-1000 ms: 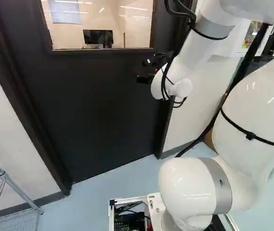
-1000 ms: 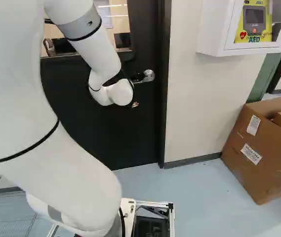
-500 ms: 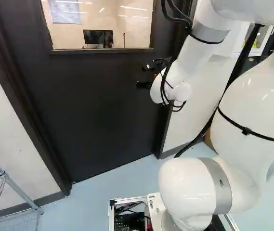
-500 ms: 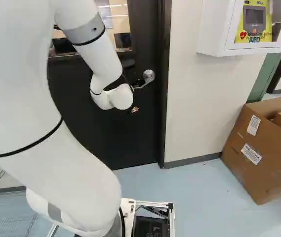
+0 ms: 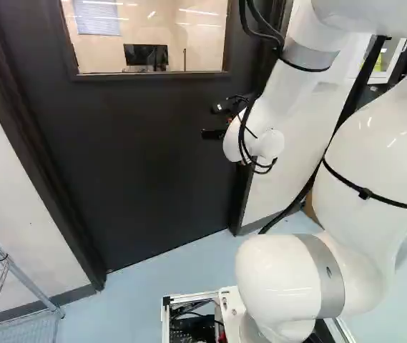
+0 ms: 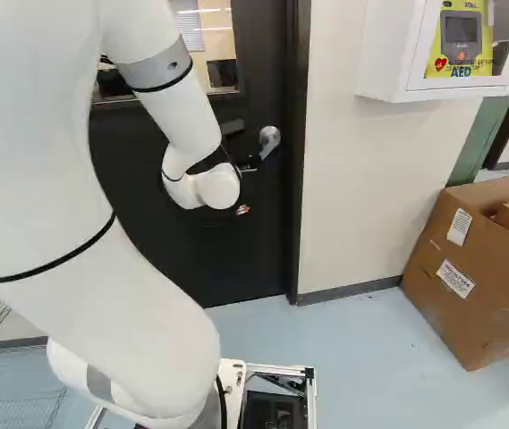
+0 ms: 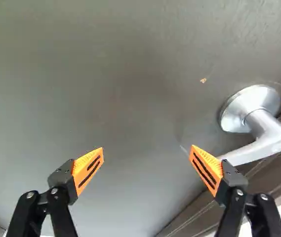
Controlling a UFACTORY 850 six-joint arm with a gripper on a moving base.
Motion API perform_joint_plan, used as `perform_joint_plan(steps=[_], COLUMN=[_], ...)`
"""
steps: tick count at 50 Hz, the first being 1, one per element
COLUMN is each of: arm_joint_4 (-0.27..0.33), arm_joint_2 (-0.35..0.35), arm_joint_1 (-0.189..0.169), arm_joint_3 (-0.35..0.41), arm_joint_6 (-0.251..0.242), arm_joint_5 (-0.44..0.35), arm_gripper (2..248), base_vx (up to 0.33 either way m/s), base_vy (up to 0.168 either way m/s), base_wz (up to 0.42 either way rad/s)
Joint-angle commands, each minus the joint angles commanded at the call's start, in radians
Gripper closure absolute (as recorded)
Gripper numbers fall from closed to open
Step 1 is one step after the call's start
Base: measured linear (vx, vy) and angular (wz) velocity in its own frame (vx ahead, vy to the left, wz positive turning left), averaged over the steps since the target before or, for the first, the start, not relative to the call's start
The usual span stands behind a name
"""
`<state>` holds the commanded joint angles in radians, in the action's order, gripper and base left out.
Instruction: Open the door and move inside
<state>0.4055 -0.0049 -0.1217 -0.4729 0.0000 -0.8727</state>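
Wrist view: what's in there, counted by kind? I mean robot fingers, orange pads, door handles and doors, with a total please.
Robot fingers: 2, standing apart
Orange pads: 2, one on each finger
Door handle: 1
Door: 1
Total: 6

Right base view: you can read "AED" on the yellow panel (image 6: 482, 64) inside the white wall cabinet (image 6: 384, 63). Just above, you get 1 line of small print starting "AUTOMATED", remainder unclear. "ZOLL" is legible near the panel's top. Beside "AED" you see 1 red heart sign (image 6: 440, 64). Your cardboard box (image 6: 460, 326) bears 2 white labels (image 6: 454, 279), print too small to read.
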Motion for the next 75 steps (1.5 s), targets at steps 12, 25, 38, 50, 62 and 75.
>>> perform_joint_plan(steps=[12, 25, 38, 50, 62, 75], arm_joint_4=[0.000, 0.000, 0.000, 0.000, 0.000, 0.000], arm_joint_2=[-0.025, -0.058, -0.027, 0.020, 0.056, 0.097], arm_joint_1=[0.000, -0.001, -0.003, -0.005, -0.005, -0.005], arm_joint_3=[0.006, 0.004, 0.039, 0.058, 0.064, 0.070], arm_joint_6=[0.000, 0.000, 0.000, 0.000, 0.000, 0.000], arm_joint_5=[0.000, 0.000, 0.000, 0.000, 0.000, 0.000], arm_gripper=[3, 3, 3, 3, 3, 3], base_vx=[0.000, 0.000, 0.000, 0.000, 0.000, 0.000], base_vy=[0.000, 0.000, 0.000, 0.000, 0.000, 0.000], base_wz=[0.000, 0.000, 0.000, 0.000, 0.000, 0.000])
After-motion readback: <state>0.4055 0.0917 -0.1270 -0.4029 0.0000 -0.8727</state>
